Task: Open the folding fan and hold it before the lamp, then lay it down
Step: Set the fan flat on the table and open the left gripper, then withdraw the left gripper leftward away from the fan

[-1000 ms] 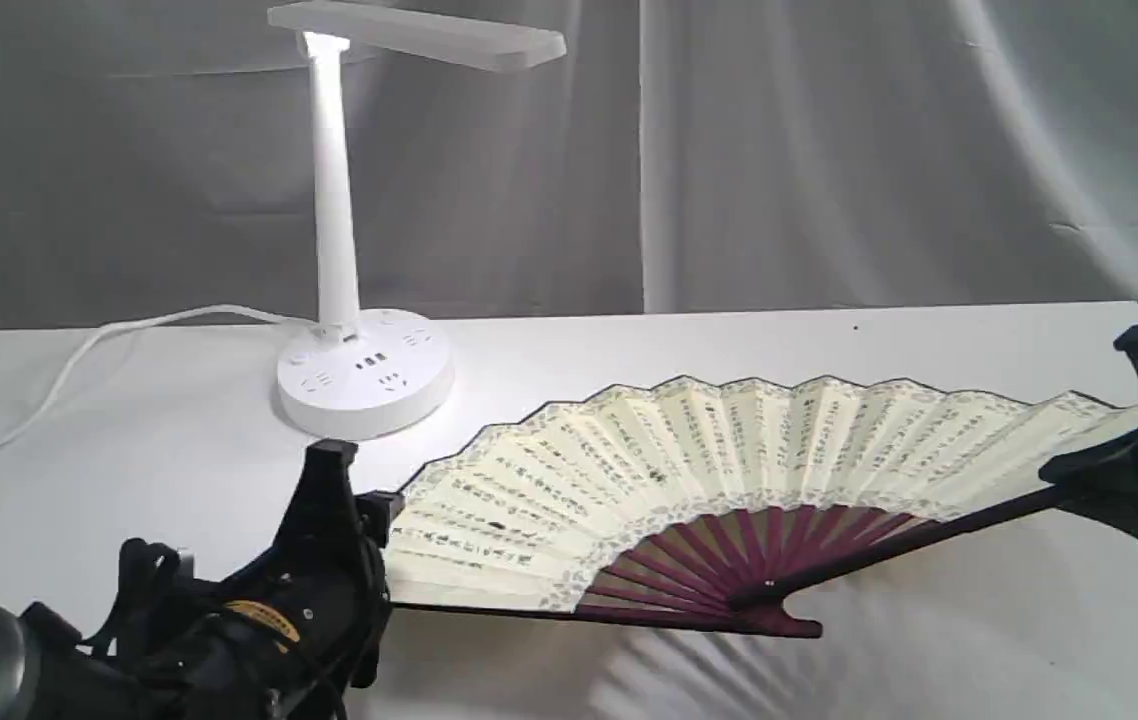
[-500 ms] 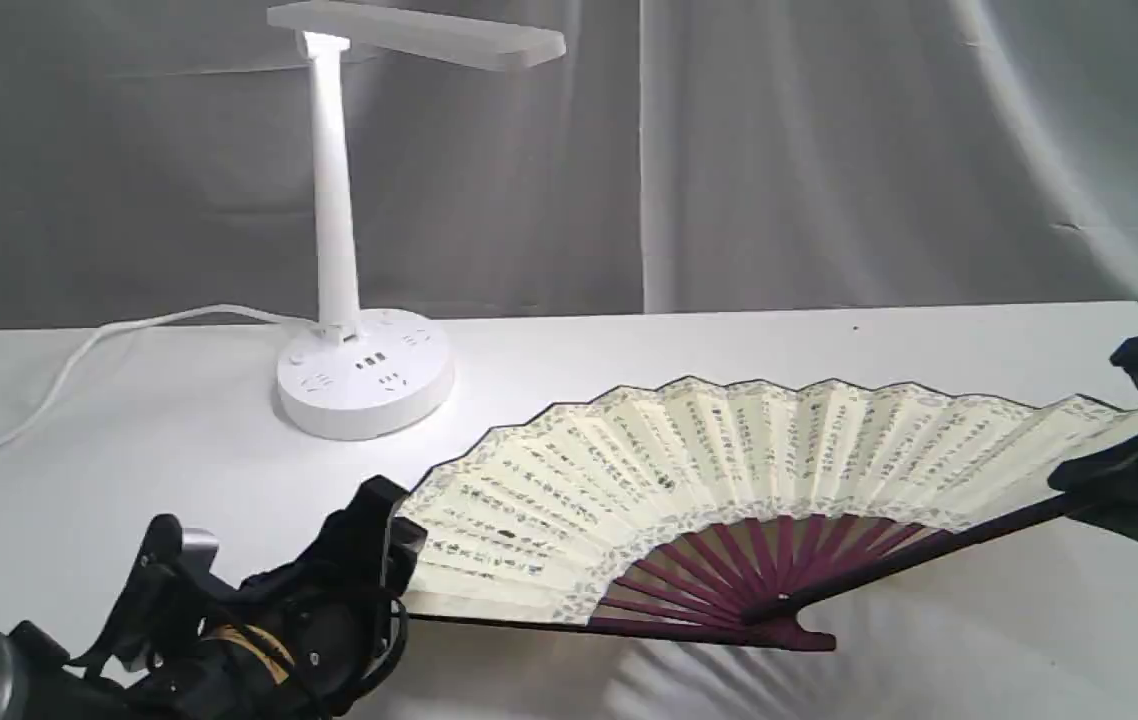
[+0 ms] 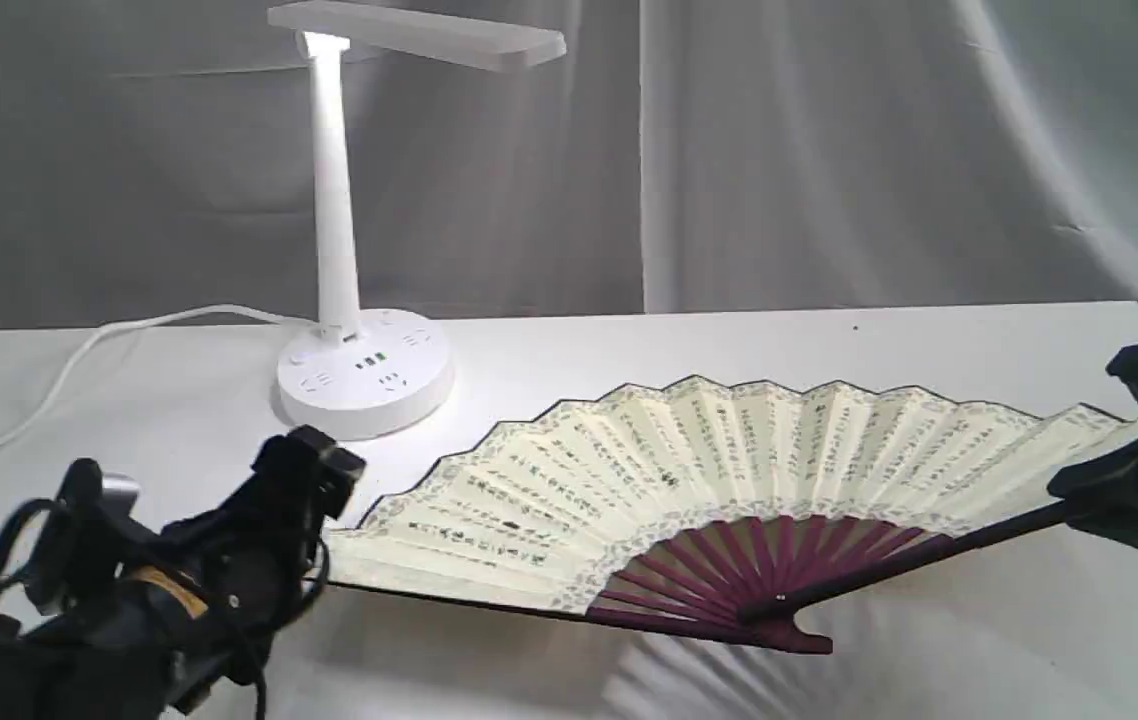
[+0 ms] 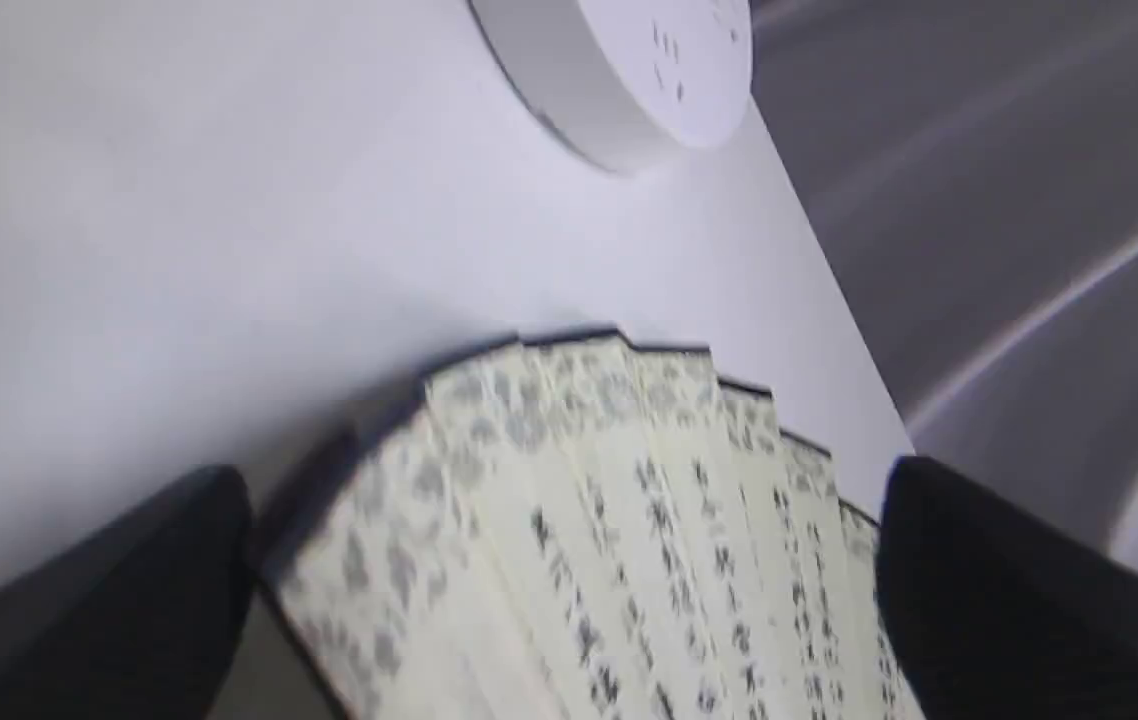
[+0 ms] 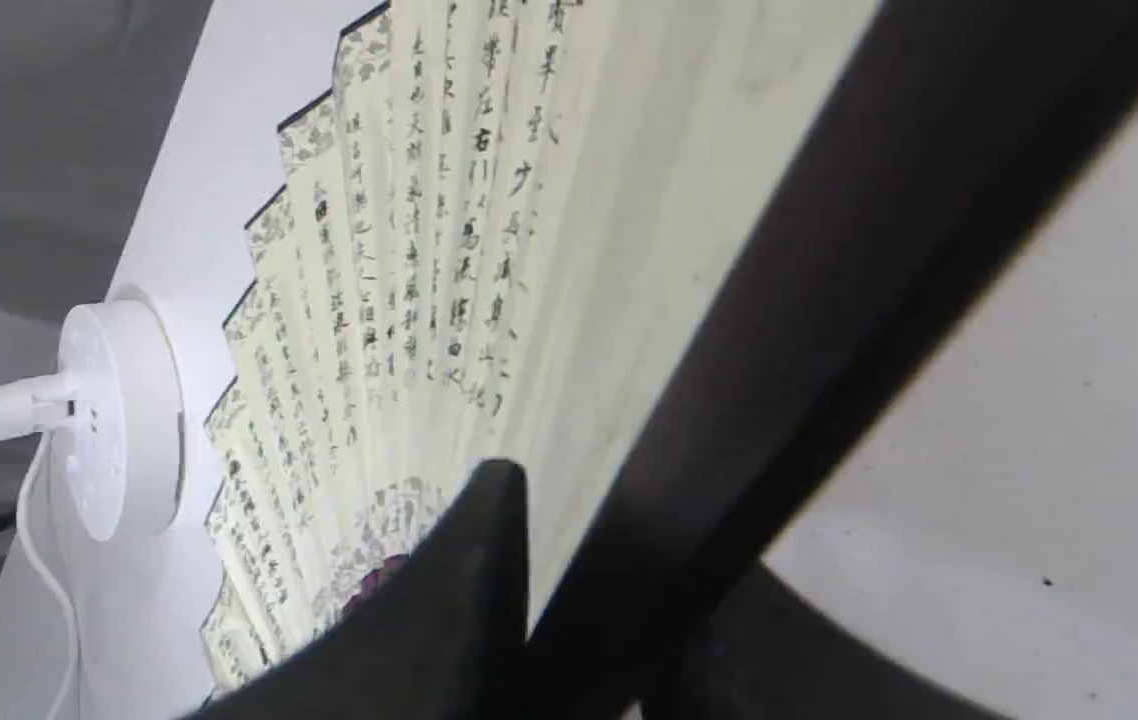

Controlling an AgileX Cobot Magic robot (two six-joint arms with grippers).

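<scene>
Grey drapes back a white desk (image 3: 829, 340). Over it the folding fan (image 3: 729, 470) spreads left to right, with its pivot nearest the camera and its arc toward the lamp (image 3: 365, 375). The right jaws clamp its right guard. The left jaws gape wide at its left edge. They have drawn leftward since half a second ago, and the fan is spread wider.

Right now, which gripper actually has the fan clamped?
The right gripper: it is shut on the dark end guard of the folding fan. The left gripper stands wide open around the opposite paper edge.
</scene>
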